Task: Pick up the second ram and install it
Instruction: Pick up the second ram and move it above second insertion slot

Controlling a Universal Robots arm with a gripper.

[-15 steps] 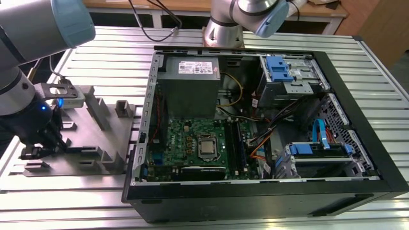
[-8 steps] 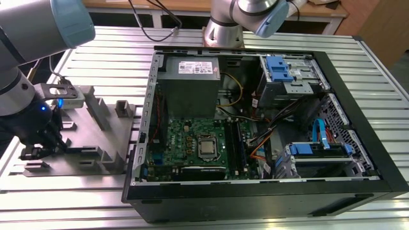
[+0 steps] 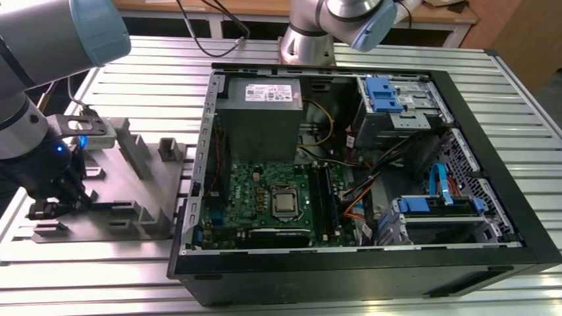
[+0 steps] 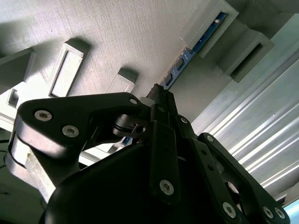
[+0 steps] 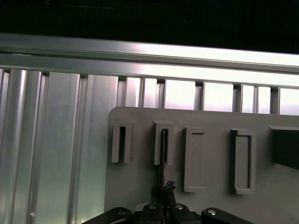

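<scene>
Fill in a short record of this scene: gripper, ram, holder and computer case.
gripper: fingers shut on the second ram
second ram: on edge, its far end in a slot of the grey holder
grey holder: on the slatted table, at the exterior view's left of the computer case
computer case: lying open, motherboard exposed

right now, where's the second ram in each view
Second wrist view: the second ram is the blue strip between the end effector and a slot of the grey holder.
First wrist view: a thin dark edge in one holder slot.
Exterior view: too small to tell; end effector at the holder, exterior view's left.
Shared landmark: the grey holder.
</scene>
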